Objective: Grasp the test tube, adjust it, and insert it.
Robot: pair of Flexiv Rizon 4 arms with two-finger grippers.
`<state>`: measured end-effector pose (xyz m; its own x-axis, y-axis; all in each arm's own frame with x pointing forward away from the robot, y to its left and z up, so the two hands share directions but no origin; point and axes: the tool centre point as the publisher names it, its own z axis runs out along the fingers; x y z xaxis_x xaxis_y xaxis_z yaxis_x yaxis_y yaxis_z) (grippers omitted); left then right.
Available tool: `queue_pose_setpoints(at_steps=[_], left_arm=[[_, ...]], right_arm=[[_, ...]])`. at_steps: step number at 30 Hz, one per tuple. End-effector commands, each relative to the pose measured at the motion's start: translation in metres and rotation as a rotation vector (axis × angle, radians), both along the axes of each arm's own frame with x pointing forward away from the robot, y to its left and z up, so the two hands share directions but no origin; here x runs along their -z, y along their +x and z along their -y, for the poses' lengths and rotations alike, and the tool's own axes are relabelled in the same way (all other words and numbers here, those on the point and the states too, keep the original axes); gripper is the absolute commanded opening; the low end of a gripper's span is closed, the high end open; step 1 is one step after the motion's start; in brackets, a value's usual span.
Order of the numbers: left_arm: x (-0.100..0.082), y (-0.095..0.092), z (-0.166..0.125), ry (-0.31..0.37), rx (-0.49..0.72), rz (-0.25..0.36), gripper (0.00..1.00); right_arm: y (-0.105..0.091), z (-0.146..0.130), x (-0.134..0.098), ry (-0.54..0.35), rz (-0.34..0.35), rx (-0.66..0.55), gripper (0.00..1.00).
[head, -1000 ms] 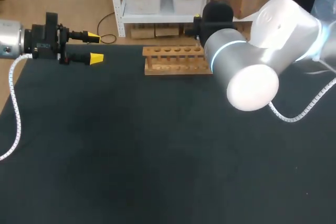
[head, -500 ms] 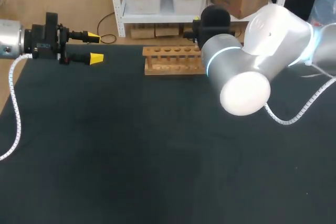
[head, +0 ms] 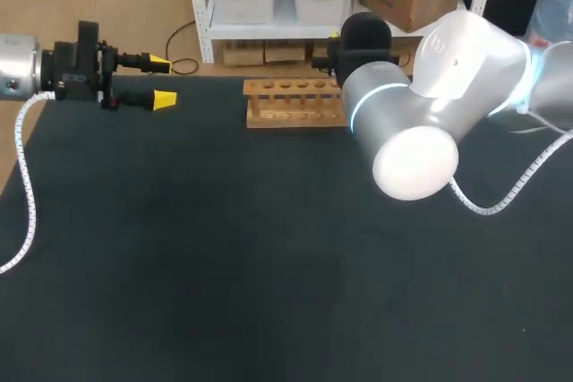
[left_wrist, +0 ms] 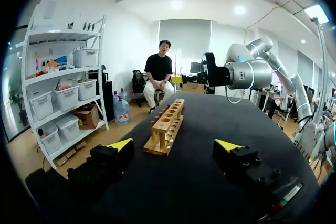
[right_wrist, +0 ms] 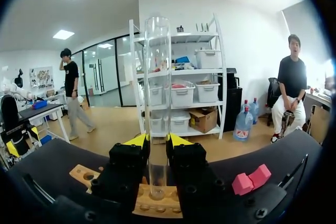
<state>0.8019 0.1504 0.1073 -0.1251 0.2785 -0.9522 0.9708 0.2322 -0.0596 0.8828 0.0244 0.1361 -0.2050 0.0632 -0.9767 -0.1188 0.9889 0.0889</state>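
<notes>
Upright, test tube (right_wrist: 157, 103) clamped between right fingers (right_wrist: 135, 141) over rack (right_wrist: 83, 174); left fingers (left_wrist: 119, 144) apart.

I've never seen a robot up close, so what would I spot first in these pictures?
The clear test tube stands upright, pinched in the right gripper, its lower end down at the wooden rack. In the head view the big silver right arm hides the rack's right end at the table's far side. Off to the left, the left gripper is open, yellow tips apart, holding nothing.
</notes>
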Motion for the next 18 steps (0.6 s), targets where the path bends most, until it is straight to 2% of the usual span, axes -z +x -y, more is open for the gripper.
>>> queue_pose_setpoints(at_steps=[1, 18], left_arm=[[0.001, 0.0, 0.0, -0.003, 0.0, 0.004, 1.0], [0.001, 0.0, 0.0, -0.003, 0.0, 0.004, 1.0]], right_arm=[[0.002, 0.002, 0.004, 0.025, 0.011, -0.11, 0.0], [0.005, -0.003, 0.021, 0.029, -0.021, -0.13, 0.0]])
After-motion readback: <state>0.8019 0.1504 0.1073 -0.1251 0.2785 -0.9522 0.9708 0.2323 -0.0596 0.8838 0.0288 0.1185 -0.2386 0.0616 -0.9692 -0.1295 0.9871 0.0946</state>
